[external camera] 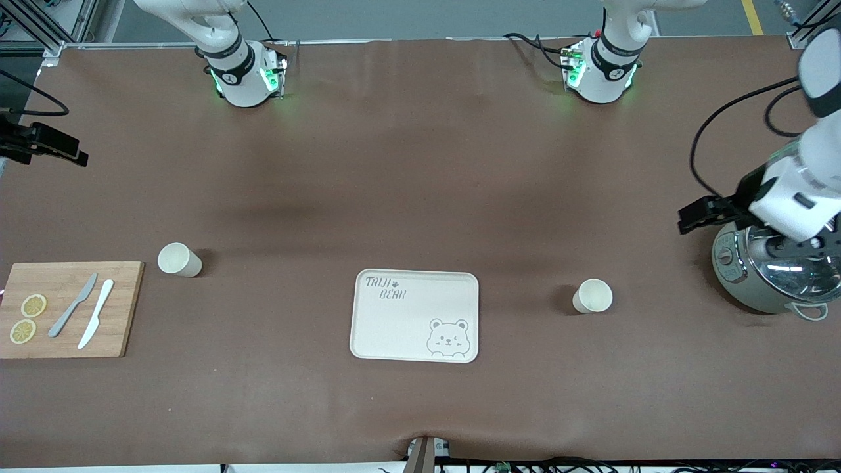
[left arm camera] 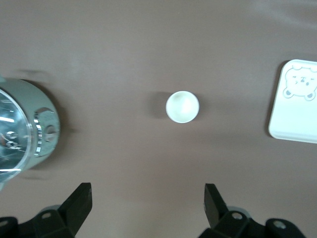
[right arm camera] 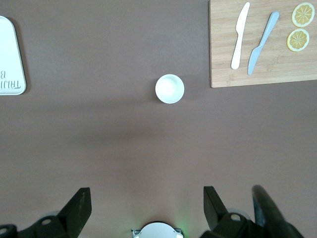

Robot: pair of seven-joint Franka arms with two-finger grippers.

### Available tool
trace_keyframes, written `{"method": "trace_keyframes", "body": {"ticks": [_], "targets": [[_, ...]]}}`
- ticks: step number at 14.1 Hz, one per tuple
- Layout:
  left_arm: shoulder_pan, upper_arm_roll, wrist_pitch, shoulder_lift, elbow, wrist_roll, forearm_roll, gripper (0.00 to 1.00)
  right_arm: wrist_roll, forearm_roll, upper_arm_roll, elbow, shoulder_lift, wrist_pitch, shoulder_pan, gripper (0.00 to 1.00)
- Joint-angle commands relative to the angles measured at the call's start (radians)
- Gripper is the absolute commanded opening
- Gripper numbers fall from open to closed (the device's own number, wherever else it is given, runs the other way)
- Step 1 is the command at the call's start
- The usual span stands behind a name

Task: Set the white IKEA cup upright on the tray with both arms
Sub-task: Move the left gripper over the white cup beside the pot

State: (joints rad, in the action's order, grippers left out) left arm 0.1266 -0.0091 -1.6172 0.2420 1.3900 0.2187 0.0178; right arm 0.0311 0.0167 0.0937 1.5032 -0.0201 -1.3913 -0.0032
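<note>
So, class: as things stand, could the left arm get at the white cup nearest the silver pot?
Probably yes: the left gripper is open, the cup stands alone on bare table between the tray and the pot.

Brown-covered table [external camera: 420, 164], grey floor [external camera: 420, 16]

Tray [external camera: 415, 315] at mid-bench. One cup [external camera: 592, 296] toward the left arm's end, between tray and cooker [external camera: 769, 272]. Another cup [external camera: 179, 259] toward the right arm's end, just beside cutting board [external camera: 66, 309] bearing two knives [external camera: 84, 312] and two lemon slices [external camera: 27, 318].
</note>
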Motion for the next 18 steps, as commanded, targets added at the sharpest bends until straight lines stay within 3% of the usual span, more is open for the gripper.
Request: {"method": "trace_keyframes", "body": {"ticks": [1, 14, 18], "targets": [[0.025, -0.002, -0.019, 0.066, -0.063, 0.056, -0.024, 1.0, -0.004, -0.008, -0.009, -0.026, -0.015, -0.015, -0.011, 1.0], [0.025, 0.001, -0.398, 0.33, -0.052, 0.039, -0.027, 1.0, 0.0, -0.014, -0.009, -0.047, -0.069, -0.023, -0.011, 1.0], [0.024, 0.0, -0.446, 0.39, -0.043, 0.039, -0.025, 1.0, -0.002, -0.012, -0.009, -0.046, -0.081, -0.023, -0.012, 1.0]]}}
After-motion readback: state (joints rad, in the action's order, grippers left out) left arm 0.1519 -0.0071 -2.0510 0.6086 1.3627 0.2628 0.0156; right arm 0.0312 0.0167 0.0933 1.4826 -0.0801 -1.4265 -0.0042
